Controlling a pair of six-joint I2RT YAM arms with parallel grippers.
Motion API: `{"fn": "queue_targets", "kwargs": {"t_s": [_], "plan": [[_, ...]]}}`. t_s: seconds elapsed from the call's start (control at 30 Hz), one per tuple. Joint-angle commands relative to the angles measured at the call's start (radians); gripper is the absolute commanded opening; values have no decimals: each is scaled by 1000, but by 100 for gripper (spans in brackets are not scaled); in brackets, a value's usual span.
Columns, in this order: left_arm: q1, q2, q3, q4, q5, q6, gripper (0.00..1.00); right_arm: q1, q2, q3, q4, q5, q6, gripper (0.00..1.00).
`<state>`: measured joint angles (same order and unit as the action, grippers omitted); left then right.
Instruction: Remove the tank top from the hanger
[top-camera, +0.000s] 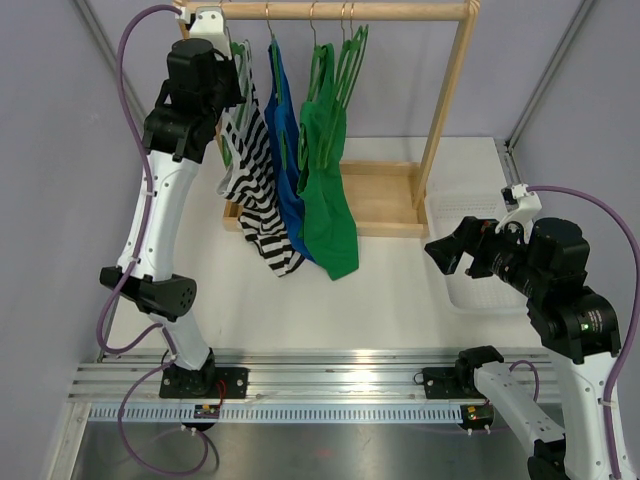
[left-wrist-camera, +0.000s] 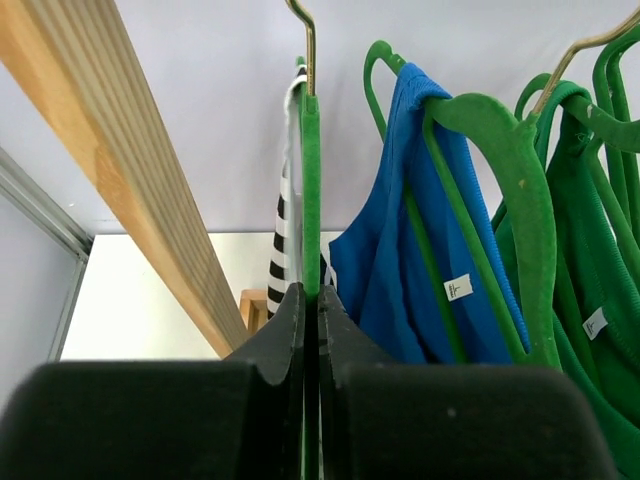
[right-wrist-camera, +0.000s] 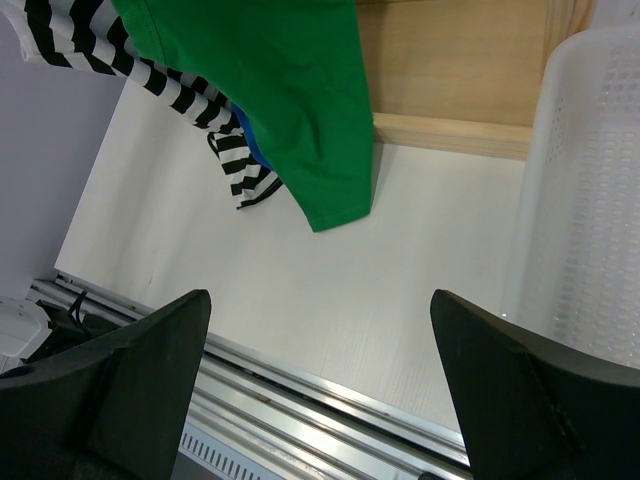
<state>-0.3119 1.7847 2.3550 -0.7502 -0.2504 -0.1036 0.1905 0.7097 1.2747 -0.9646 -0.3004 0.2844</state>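
From above, a wooden rack (top-camera: 440, 110) stands on the white table (top-camera: 380, 290) with three garments on its rail: a striped tank top (top-camera: 258, 190) at the left, then a blue tank top (top-camera: 288, 170) and a green tank top (top-camera: 325, 200). The left gripper (top-camera: 232, 85) is raised to the striped one's shoulder. The right gripper (top-camera: 447, 252) is held up near a white basket (top-camera: 440, 215). In the left wrist view, the fingers are pressed together on the edge of the green hanger (left-wrist-camera: 311, 180) that carries the striped tank top, beside the rail (left-wrist-camera: 110, 150). In the right wrist view, the fingers are spread wide with nothing between them, above the table near the garments' hems.
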Motion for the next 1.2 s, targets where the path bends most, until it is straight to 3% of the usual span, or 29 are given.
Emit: {"fn": "queue_targets", "kwargs": {"t_s": [0.0, 0.6, 0.87, 1.03, 1.17], "plan": [[-12, -31, 55, 60, -44, 1, 0, 3, 2, 2, 32, -20, 1, 99], [-24, -218, -48, 75, -36, -57, 0, 4, 0, -14, 64, -51, 19, 100], [-24, -450, -291, -27, 29, -157, 0, 3, 5, -8, 121, -129, 22, 99], [-24, -691, -572, -47, 125, -246, 0, 3, 8, -78, 242, -405, 67, 99], [-24, -892, -805, -112, 152, -291, 0, 3, 8, -199, 485, -583, 189, 99]]}}
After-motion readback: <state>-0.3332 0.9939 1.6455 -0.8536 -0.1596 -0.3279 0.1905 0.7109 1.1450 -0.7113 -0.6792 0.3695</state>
